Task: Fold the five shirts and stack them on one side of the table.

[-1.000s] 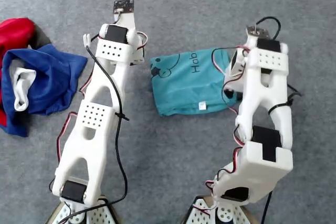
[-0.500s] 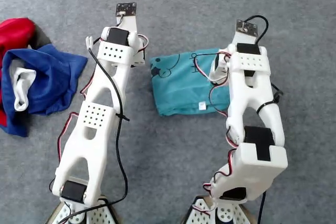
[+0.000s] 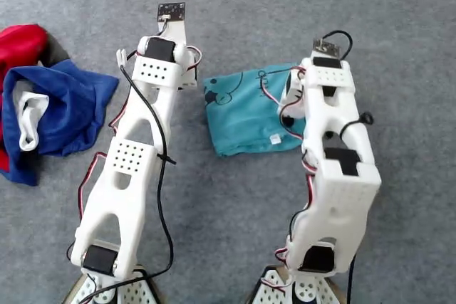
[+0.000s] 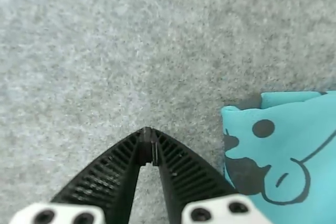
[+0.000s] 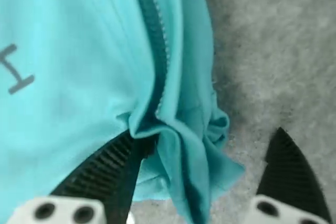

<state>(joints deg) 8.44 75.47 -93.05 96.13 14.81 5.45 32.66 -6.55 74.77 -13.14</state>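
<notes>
Layers matter: we are straddling the edge of the folded teal fabric shirt [image 5: 79, 51] with the right tool [image 5: 210, 140] wide, aiming to catch every ply; the left tool [image 4: 148, 141] is hovering closed beside it.

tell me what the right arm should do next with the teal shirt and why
Probably close the right gripper on the bunched edge of the teal shirt. Its jaws stand open with that edge between them: one finger sits at the fold, the other over bare table. The left gripper is shut on nothing beside the shirt's opposite edge, so a grip here seems the likely start of a fold.
</notes>
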